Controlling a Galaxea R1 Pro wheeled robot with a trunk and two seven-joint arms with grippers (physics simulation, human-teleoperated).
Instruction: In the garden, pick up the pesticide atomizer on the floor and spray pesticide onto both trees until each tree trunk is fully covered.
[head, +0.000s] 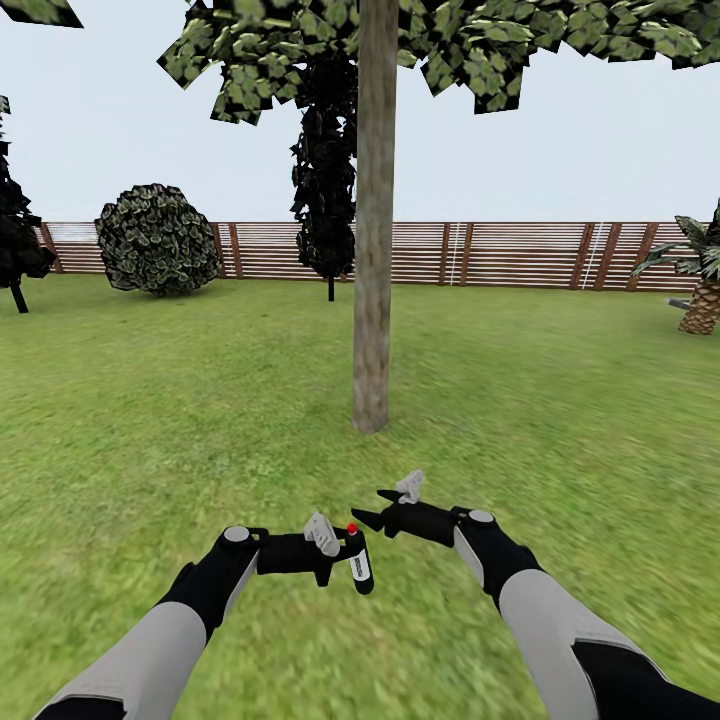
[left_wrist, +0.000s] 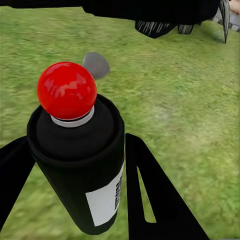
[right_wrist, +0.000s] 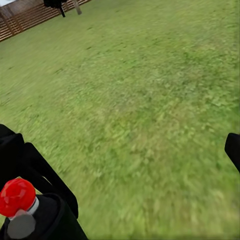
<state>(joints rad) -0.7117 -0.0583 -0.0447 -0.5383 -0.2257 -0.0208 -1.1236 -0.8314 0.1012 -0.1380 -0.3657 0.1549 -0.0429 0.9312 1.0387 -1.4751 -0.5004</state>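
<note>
green lawn (head: 150, 400), brown slat fence (head: 520, 255), round shrub (head: 157, 240), pale sky (head: 580, 150).

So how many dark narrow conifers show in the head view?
2: one conifer stands before the fence, just behind the near tree trunk; the other conifer is at the far left edge. Others may lie outside the frame.

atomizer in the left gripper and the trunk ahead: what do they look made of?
Pesticide atomizer: matte black body, likely plastic or coated metal, with a white printed label; its glossy red cap shows a highlight, so probably smooth plastic. It sits between the left gripper fingers. Tree trunk: rough-looking wood bark, mottled grey-brown, no shine. All rendered, so the look is the only evidence.
</note>
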